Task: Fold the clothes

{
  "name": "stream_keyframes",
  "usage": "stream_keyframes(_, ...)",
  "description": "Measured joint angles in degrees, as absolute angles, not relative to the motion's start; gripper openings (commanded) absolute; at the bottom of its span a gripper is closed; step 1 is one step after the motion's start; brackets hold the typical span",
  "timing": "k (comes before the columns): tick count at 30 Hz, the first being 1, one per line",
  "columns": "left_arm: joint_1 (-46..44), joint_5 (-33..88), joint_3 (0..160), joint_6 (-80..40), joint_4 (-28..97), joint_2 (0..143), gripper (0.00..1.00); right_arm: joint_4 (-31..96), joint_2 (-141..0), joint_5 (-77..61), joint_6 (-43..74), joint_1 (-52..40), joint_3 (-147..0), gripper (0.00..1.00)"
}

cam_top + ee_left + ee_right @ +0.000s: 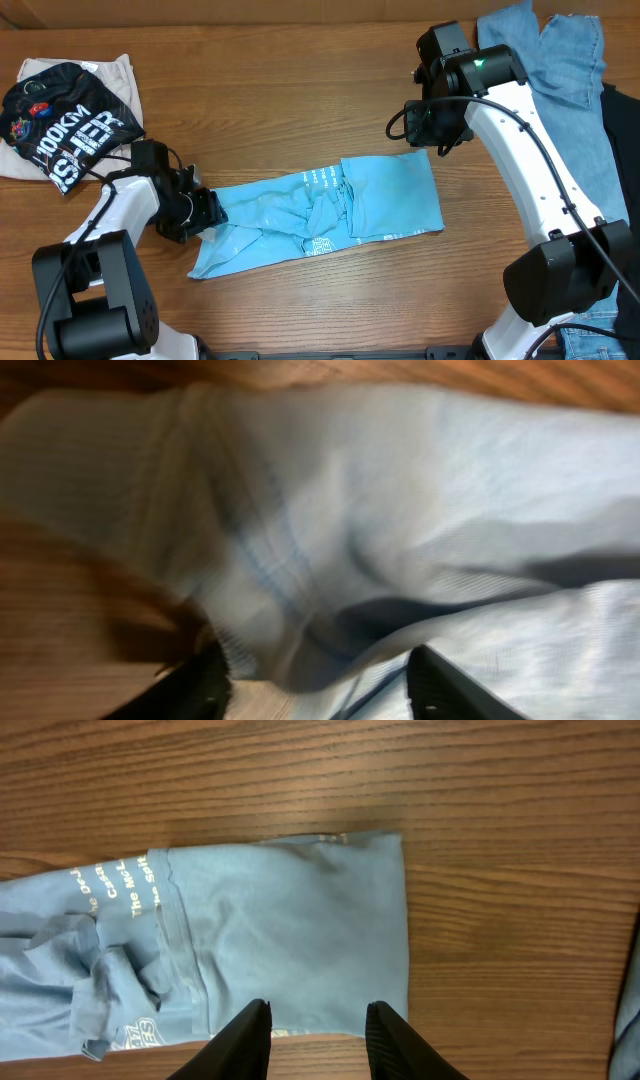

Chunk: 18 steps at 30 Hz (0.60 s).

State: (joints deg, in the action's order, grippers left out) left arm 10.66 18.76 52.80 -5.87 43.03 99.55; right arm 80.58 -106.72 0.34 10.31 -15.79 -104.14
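1. Light sky-blue cotton, thin and limp: the T-shirt (320, 215) is judged to be light and soft, with no stiffness of its own. Sagging and dragging are to be expected wherever it is lifted by a single point.
2. It is not judged fragile, and the weave should offer the pads enough friction. A pinch through several layers may carry more cloth along than is wanted.
3. A hold is best taken at an outer edge or corner, where the layers lie flat. The crumpled middle, where white print shows among loose folds, is better avoided.
4. The T-shirt lies on the wooden table (300, 100) as a long band between the two arms, its left end lower in the overhead view. Its right end is a smooth, squared panel.
5. The left tool (320, 695) is set at the band's left end. Its jaws are spread wide, with bunched cloth between them, and nothing is seen clamped.
6. The right tool (318, 1040) hangs above the near edge of the smooth panel. Its jaws are parted and nothing is held.
7. A black shirt (65, 125) with white lettering and a pair of jeans (560, 60) lie at the far corners, well apart from the T-shirt.
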Motion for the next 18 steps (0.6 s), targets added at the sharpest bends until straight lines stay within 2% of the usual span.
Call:
stream_keyframes(2, 10.66, 20.67, 52.84, -5.80, 42.33, 100.01, 0.44, 80.60, -106.72, 0.27, 10.28, -15.79, -104.14, 0.35)
stream_keyframes(6, 10.63, 23.92, 52.73, -5.52, 41.04, 101.03, 0.20, 80.58, -106.72, 0.25, 10.28, -15.79, -104.12, 0.35)
stream_keyframes(9, 10.61, 25.17, 52.53, -5.50, 40.88, 101.69, 0.08, 80.82, -106.72, 0.25, 10.28, -15.79, -104.12, 0.35)
stream_keyframes(12, 10.61, 25.06, 53.12, -5.45, 42.35, 101.89, 0.04, 81.23, -106.72, 0.25, 10.28, -15.79, -104.12, 0.34)
stream_keyframes(18, 13.69, 21.19, 57.74, -5.41, 50.57, 102.35, 0.04, 81.54, -106.72, 0.25, 10.28, -15.53, -104.12, 0.34)
